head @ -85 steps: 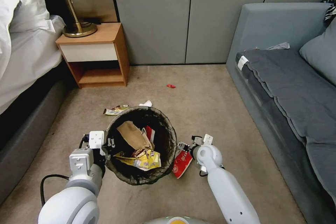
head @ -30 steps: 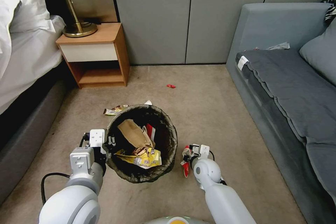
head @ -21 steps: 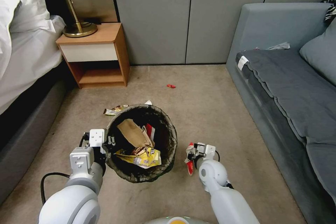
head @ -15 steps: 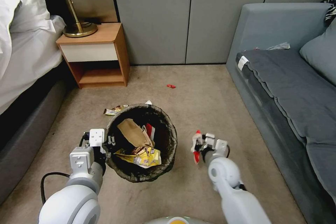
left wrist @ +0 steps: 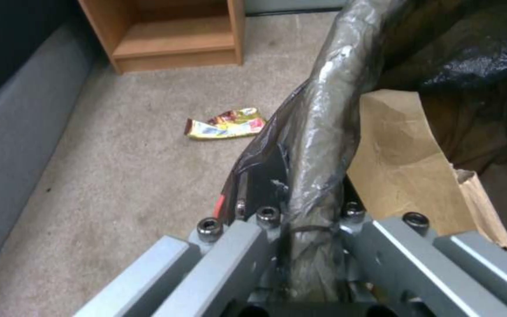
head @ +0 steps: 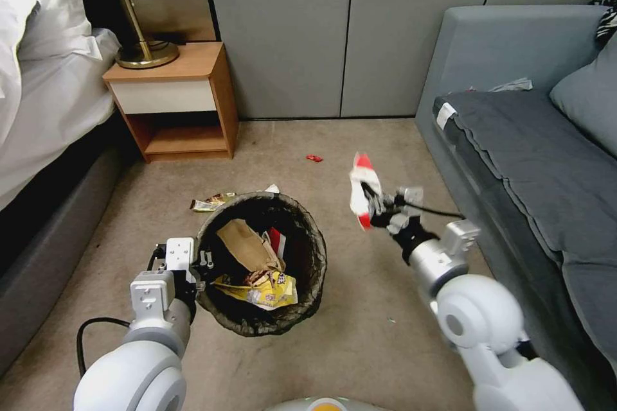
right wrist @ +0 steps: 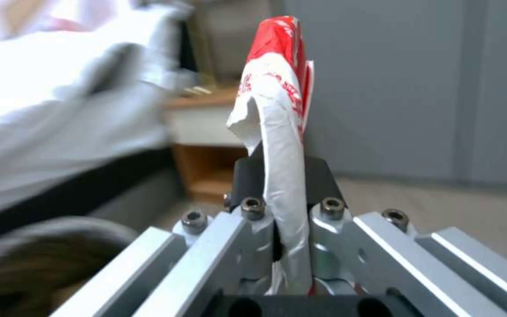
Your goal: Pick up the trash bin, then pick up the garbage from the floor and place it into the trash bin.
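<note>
The trash bin (head: pixel 302 282), round and lined with a dark bag, hangs just above the carpet at my left. My left gripper (head: pixel 200 264) is shut on its rim (left wrist: pixel 318 132). Inside lie a brown paper bag (head: pixel 244 245), a yellow wrapper (head: pixel 263 292) and a red piece. My right gripper (head: pixel 379 205) is raised to the right of the bin and beyond it, shut on a crushed red-and-white packet (head: pixel 362 189) that sticks up from its jaws (right wrist: pixel 277 101). On the floor lie a shiny wrapper (head: pixel 211 201), a white scrap (head: pixel 272 189) behind the bin and a small red bit (head: pixel 314 158).
A wooden nightstand (head: pixel 173 99) with a brass lamp (head: pixel 138 54) stands at the back left beside a bed (head: pixel 45 96). A grey sofa (head: pixel 533 160) runs along the right. Grey wall panels (head: pixel 340 32) close the back. Open carpet (head: pixel 360 347) lies between.
My right gripper has lifted the red-and-white packet from the floor beside the bin, up and away to the right. The left gripper and the bin have stayed put.
</note>
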